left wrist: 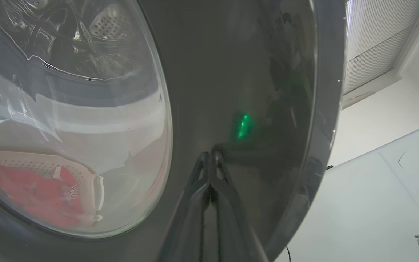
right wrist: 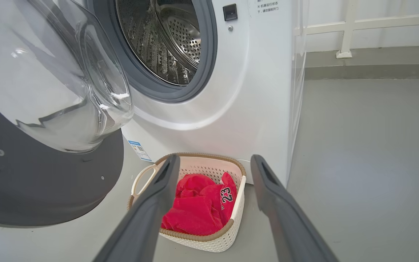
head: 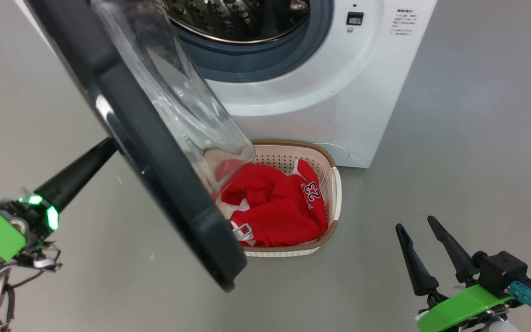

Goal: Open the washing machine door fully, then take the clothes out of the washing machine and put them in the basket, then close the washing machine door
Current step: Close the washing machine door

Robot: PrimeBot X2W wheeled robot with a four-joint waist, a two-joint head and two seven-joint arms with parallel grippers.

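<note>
The left jaws are shut, their two dark fingers pressed together. The tips meet the glossy black outer face of the washing machine door, just beside the clear glass window, and a green glow from the wrist is mirrored in the rim. The right jaws stand wide apart with nothing between them; their fingers hang low over the grey floor, well apart from the door and pointing toward the basket.

The door stands swung out from the washing machine — in the head view its bulging window overhangs the near left part of the basket. Behind it the grey seal and the perforated steel drum are exposed; what shows of the drum is bare metal.

The basket sits on the floor at the foot of the machine's front, near its lower right corner. The clothes lie bundled inside it — bright red with white trim, the number 23 facing up toward the right-hand handle.
</note>
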